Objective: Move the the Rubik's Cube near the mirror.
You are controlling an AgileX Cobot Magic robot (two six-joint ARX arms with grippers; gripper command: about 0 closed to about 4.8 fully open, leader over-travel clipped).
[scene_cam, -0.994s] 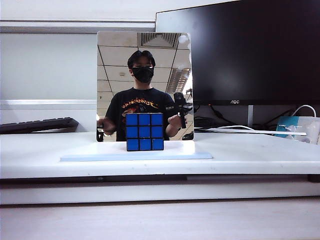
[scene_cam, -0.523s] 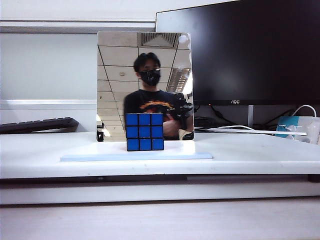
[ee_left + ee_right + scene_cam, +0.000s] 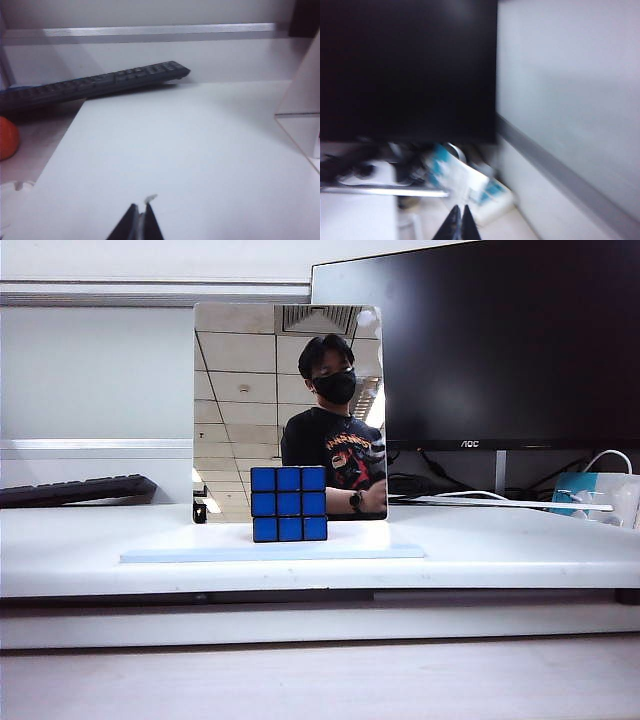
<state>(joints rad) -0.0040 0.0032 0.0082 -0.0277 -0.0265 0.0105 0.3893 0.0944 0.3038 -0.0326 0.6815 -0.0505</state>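
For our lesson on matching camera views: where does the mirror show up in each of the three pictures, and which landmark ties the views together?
Exterior view: the mirror stands upright at centre, right behind the Rubik's Cube.
Left wrist view: only its edge and base show at the picture's far side; left gripper shut.
Right wrist view: not in it; right gripper shut.
Shared landmarks: black keyboard (exterior, left wrist); black monitor (exterior, right wrist).

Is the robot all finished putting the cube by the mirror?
It looks done. The Rubik's Cube stands on the pale-blue base right in front of the mirror, blue face toward the exterior camera. Nothing is in hand: the left hand is shut and empty over bare table, and the right hand is shut and empty, pointing off toward the monitor. Nothing seems left to do.
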